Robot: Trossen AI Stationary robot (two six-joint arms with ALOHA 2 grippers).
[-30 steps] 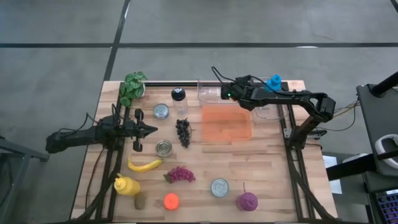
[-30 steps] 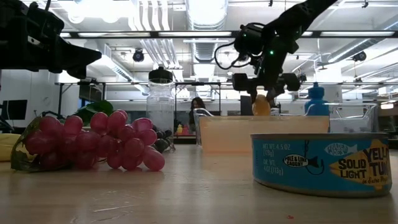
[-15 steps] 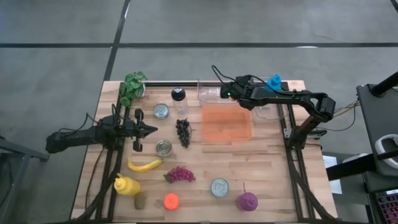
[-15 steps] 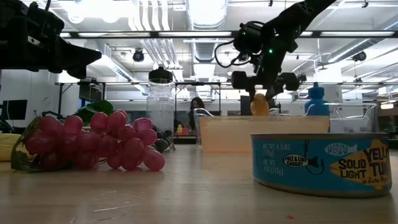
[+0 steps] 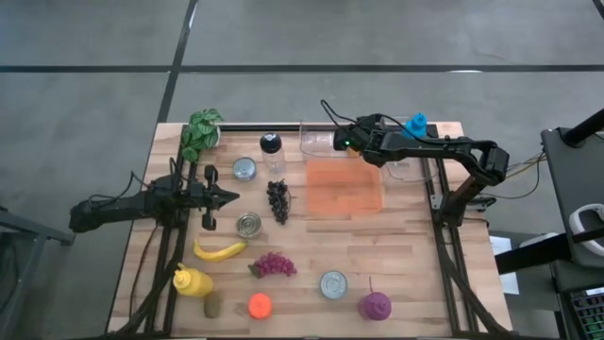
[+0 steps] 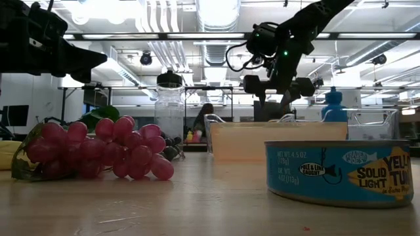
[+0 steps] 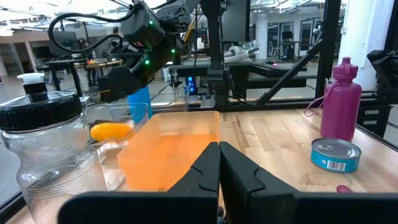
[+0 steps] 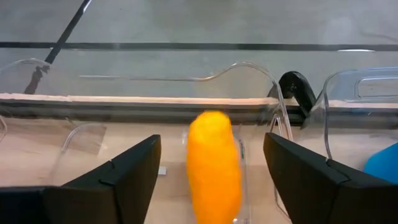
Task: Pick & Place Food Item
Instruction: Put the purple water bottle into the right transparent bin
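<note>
Two arms over one wooden table [image 5: 406, 236], read left to right in the high view. Left gripper [image 5: 229, 197] hovers above the boards at the table's left side, fingers pressed together with nothing between them, pointing toward the black grapes [image 5: 277, 200]. Near it: small potted plant [image 5: 200, 132] at the far corner, clear jar [image 5: 272, 153] with black lid, two cans, banana [image 5: 219, 250]. Centre: translucent orange bin [image 5: 345, 185]. Right gripper [image 8: 211, 163] sits over the clear container [image 8: 249, 71] at the table's far edge, just behind the orange bin, fingers spread wide and gripping nothing. Orange food item [image 8: 214, 164] sits between the spread fingers in the right wrist view, touching neither, inside the clear container; left wrist view shows it [image 7: 111, 130] low inside that container. Blue bottle [image 5: 415, 125] stands just beside the right arm.
</note>
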